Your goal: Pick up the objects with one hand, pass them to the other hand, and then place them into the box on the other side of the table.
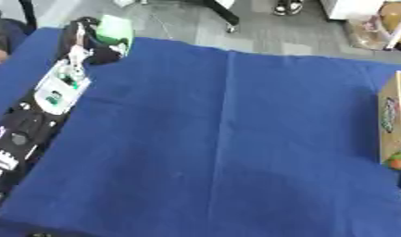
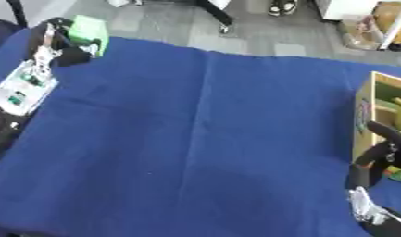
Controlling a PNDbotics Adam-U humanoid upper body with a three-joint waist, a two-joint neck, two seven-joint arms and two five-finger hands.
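The left hand (image 1: 94,44) reaches to the far left corner of the blue tablecloth (image 1: 228,139), its black fingers curled round a pale green object (image 1: 115,28) which it holds right at the cloth's far edge. The object's exact shape is blurred; it looks like a small, light green block. The left arm (image 1: 41,106) lies along the left edge of the table, from the near left up to that corner.

At the right edge stands a box (image 2: 364,121) with tan walls, its open top showing yellow and green things inside. The right hand (image 2: 380,150) shows just at the box's near left corner, dark fingers bent, but whether it grips anything cannot be told.

Between the left arm and the box the blue cloth runs wide and flat, with one long crease down its middle. Beyond the far edge lies grey floor.
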